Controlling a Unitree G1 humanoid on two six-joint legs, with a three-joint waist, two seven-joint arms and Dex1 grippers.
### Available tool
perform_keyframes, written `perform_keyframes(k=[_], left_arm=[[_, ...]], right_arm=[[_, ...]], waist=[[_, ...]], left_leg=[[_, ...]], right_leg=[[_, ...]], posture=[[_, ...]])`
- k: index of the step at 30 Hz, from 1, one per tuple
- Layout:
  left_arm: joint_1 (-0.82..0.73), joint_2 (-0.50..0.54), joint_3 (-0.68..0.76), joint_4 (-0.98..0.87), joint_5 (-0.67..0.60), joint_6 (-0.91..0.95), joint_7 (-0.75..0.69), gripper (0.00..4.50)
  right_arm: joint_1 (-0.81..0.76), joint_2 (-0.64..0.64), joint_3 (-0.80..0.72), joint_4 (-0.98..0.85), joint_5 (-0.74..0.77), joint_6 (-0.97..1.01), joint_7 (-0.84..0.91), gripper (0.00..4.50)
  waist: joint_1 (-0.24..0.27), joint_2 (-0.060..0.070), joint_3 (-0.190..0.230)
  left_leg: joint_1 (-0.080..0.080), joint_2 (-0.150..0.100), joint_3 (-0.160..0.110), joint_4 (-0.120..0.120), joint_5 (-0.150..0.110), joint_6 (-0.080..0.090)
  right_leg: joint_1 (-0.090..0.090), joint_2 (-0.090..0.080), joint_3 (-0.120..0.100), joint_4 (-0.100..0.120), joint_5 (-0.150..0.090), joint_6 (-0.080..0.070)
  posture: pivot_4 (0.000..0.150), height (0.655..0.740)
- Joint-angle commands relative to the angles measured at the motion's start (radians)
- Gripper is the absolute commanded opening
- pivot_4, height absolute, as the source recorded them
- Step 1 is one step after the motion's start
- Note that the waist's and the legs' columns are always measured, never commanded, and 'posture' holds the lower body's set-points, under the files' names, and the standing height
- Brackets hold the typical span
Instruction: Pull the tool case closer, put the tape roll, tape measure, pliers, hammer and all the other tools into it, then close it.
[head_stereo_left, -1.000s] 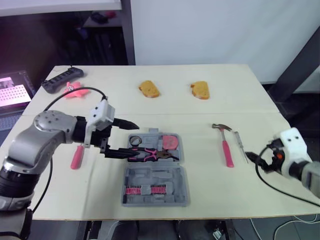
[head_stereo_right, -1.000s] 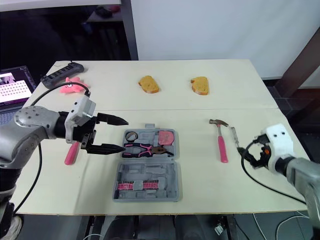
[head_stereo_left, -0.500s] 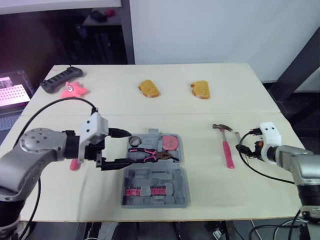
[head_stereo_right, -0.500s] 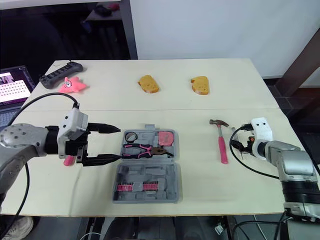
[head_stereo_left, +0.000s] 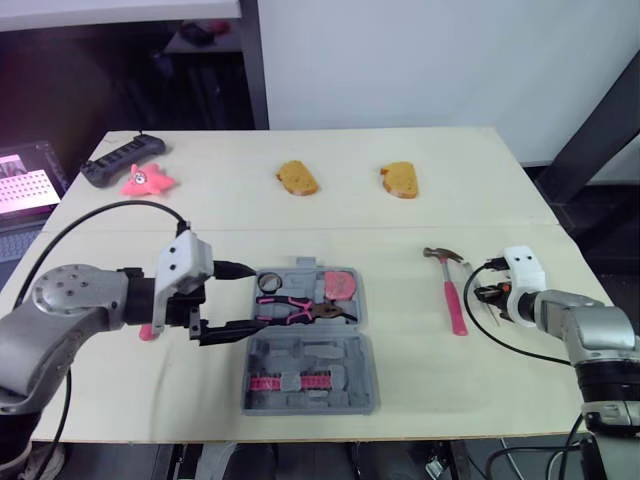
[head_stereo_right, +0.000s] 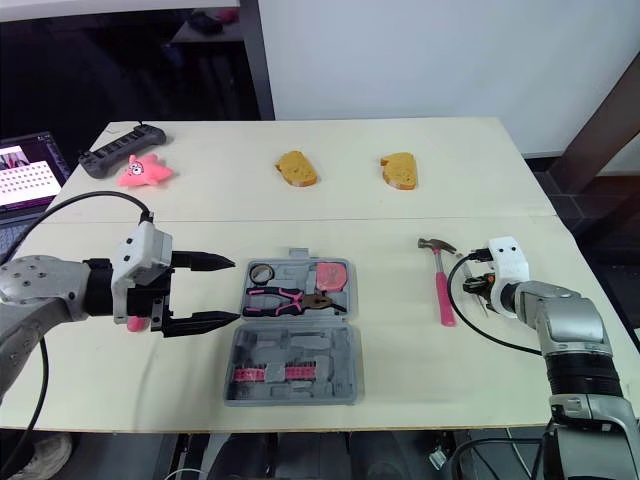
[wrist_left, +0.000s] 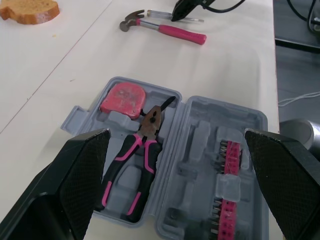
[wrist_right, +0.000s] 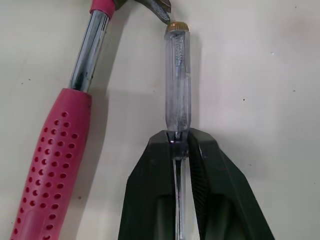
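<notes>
Lying open at mid-table (head_stereo_left: 400, 225): case (head_stereo_left: 330, 350), both halves flat.
- Far half held pliers (head_stereo_left: 300, 309), pink grips toward the left arm, with the tape roll (head_stereo_left: 268, 283) and the red tape measure (head_stereo_left: 341, 284) behind them.
- Near half held a pink bit strip (head_stereo_left: 288, 382).

Left claw (head_stereo_right: 235, 290): fingers wide apart, gripping nothing, poised just left of the case at the pliers' grips. A pink handle (head_stereo_left: 147, 331) lay on the table behind it, partly hidden.

Right claw (wrist_right: 179, 140): closed on the screwdriver (wrist_right: 178, 75) where shaft met clear handle. The screwdriver lay flat on the table.

Hammer (head_stereo_left: 452, 293): on the table just beside the screwdriver, right of the case, head toward the far side.

Far side of the table: two bread slices (head_stereo_left: 298, 178) (head_stereo_left: 399, 180), a pink star (head_stereo_left: 147, 180) and a black power strip (head_stereo_left: 120, 160).
</notes>
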Motion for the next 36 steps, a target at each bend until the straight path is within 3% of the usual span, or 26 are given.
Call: perform_keyframes(k=[1,11,17,24,36], left_arm=[[-0.009,0.004,0.015,-0.019,-0.005,-0.014,0.008,4.5],[0.044,0.0,0.028,0.019,0.017,-0.063,-0.017,4.5],[0.124,-0.003,0.08,0.024,0.015,-0.101,-0.012,4.5],[0.301,-0.02,0.25,0.03,0.018,-0.162,-0.016,4.5],[0.61,-0.116,0.428,-0.051,0.063,-0.248,-0.001,4.5]], right_arm=[[0.011,-0.002,-0.014,-0.021,-0.005,0.016,0.003,0.08],[-0.046,-0.135,-0.011,-0.183,0.012,0.082,0.092,0.08],[-0.16,-0.251,0.126,-0.282,0.016,0.098,0.273,0.08],[-0.258,-0.372,0.338,-0.543,0.058,0.099,0.571,0.08],[-0.582,-0.262,0.672,-0.508,-0.015,0.154,0.77,0.08]], waist=[[0.0,0.0,0.0],[-0.001,0.003,0.001],[-0.002,0.004,0.001],[0.001,0.005,0.001],[0.006,0.004,0.002]], left_leg=[[0.0,0.0,0.0,0.0,0.0,0.0],[0.0,0.0,0.0,-0.001,0.0,0.0],[0.0,0.001,0.0,-0.001,0.0,0.0],[-0.001,0.0,0.0,-0.002,0.0,0.0],[-0.001,0.0,0.001,0.0,0.0,0.0]], right_leg=[[0.0,0.0,0.0,0.0,0.0,0.0],[0.0,0.0,0.0,0.0,0.0,0.0],[-0.001,0.0,0.0,0.0,0.0,0.0],[-0.002,-0.001,0.0,-0.001,0.0,0.0],[-0.003,-0.001,-0.001,-0.001,0.0,-0.001]], posture=[[0.15,0.74],[0.15,0.74],[0.15,0.74],[0.15,0.74],[0.15,0.74]])
